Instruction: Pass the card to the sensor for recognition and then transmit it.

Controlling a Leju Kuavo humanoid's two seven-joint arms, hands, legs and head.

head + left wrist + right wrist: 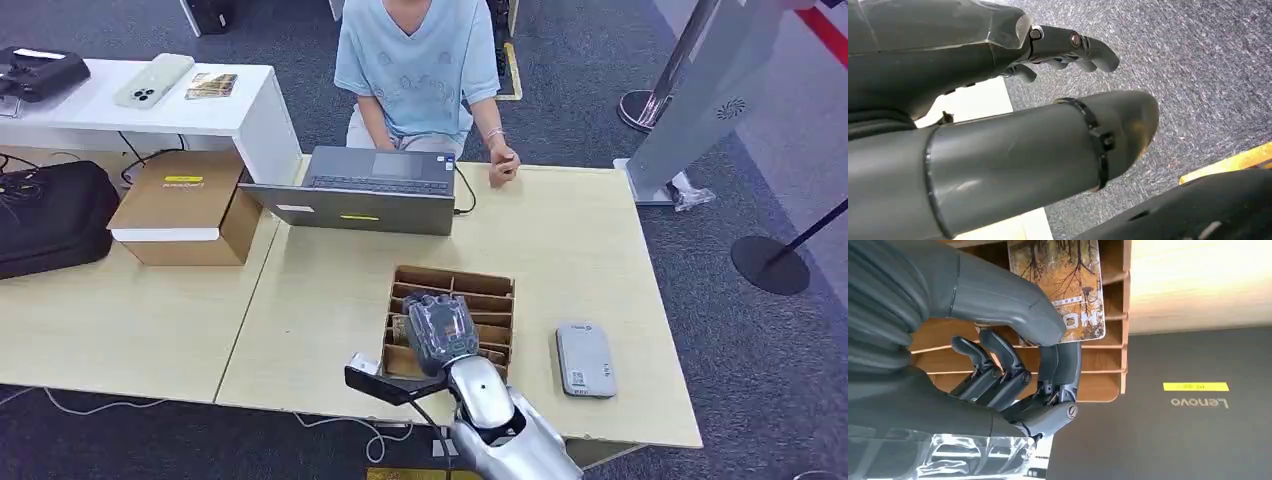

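Right arm, head view: silver arm is coming up from the bottom, and the right hand is hanging over the card box.
Card box, head view: brown box with thin slots is sitting on the light wood table, near the front edge.
Sensor, head view: small grey sensor is lying flat on the table, just beside the box on its right side, not touching it.
Laptop, head view: grey laptop is standing open at the far side of the table, its lid back facing the robot.
Person, head view: a person in a light blue shirt is sitting behind the laptop, one hand resting on the table edge.
Side things, head view: cardboard carton and black bag are sitting on the table to the left.
Left hand, left wrist view: left hand is hanging over grey carpet, fingers curling a little and apart, holding nothing.
Right hand, right wrist view: thumb is pressing on the card and fingers are pinching it from the other side.
Card, right wrist view: card with a picture of autumn trees is sticking out over the slots of the box, held in the right hand.
Laptop lid, right wrist view: dark lid with a yellow sticker is showing just past the box.
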